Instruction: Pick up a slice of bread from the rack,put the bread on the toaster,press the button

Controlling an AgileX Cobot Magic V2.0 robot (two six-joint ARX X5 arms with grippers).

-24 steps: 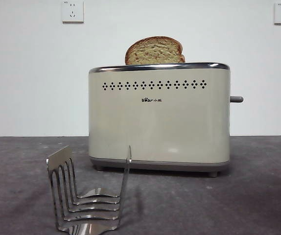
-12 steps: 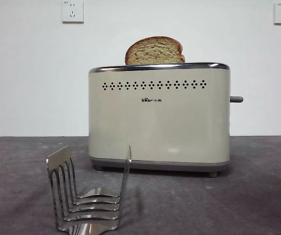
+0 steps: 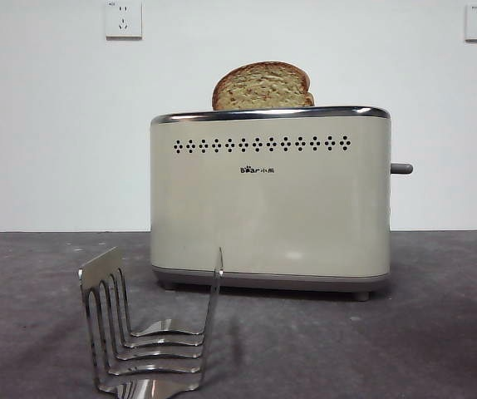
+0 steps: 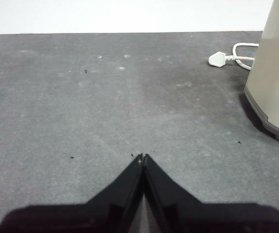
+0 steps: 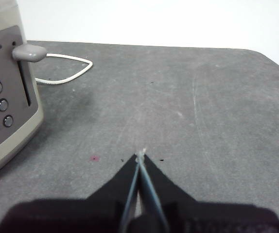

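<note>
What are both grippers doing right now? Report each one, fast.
Left gripper: shut, holding nothing, low over the grey table.
Right gripper: shut, holding nothing, clear of the boxy cream-beige toaster.

The toaster (image 3: 270, 199) bears a small "Bear" logo (image 3: 257, 169).

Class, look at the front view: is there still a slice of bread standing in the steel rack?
No: the rack holds nothing between its dividers, and the slice of bread sticks up from the top of the toaster.
</note>
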